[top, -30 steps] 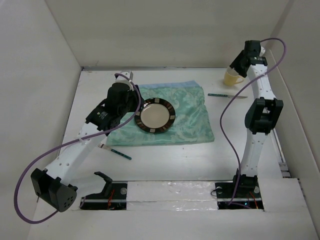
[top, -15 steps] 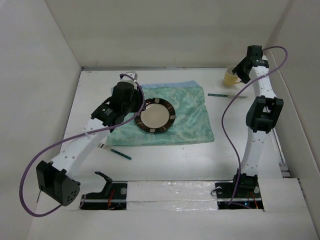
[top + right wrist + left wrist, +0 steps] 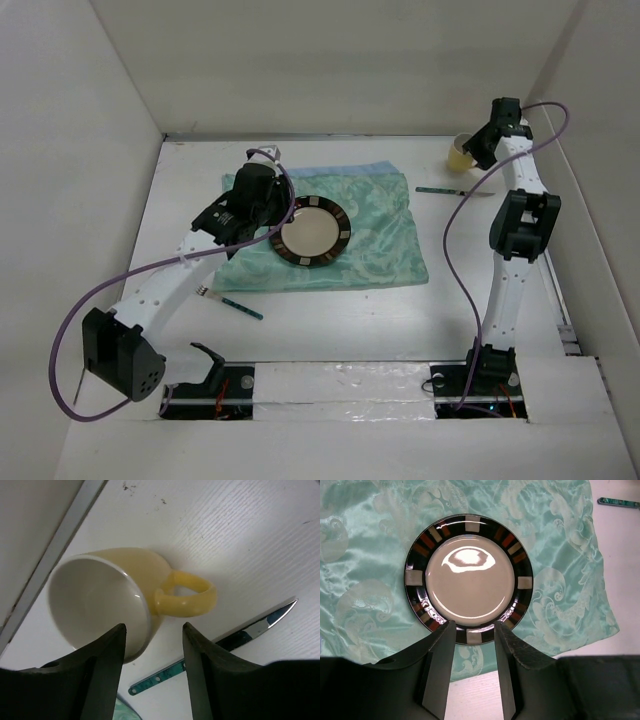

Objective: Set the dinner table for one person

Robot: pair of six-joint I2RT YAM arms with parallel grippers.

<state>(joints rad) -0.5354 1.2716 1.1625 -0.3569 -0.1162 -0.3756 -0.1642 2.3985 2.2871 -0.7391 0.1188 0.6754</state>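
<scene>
Desk (image 3: pixel 330 330): white, squarish, no clear long axis. Its sides run square to the white panels (image 3: pixel 350 60) on the left, back and right, and its near edge is on the robot's side.

Fork (image 3: pixel 232 303): flat on the desk at near left, just off the placemat's near-left corner. Its long axis is diagonal, with the tines far-left and the teal handle near-right.

Left end effector (image 3: pixel 474 630): over the left part of the placemat (image 3: pixel 560 525), pointing at the plate (image 3: pixel 469 577). The fingers are apart and well above the plate, with nothing clamped. There is no contact with the rim.

Plate: dark banded rim, cream centre, flat on the placemat, left of the mat's middle. The placemat is mint green with its long axis left-right, slightly skewed, around mid-desk.

Knife (image 3: pixel 455 191): on bare desk right of the placemat, far side. Its long axis is roughly left-right, teal handle left, blade tip right.

Mug (image 3: pixel 115 600): yellow, in the far-right corner by the back panel. Its handle sticks out on the knife side.

Right end effector (image 3: pixel 153 626): at the mug, fingers apart. One finger is over the mug's mouth and the other is outside by the handle. It isn't clamped, and contact can't be told.
</scene>
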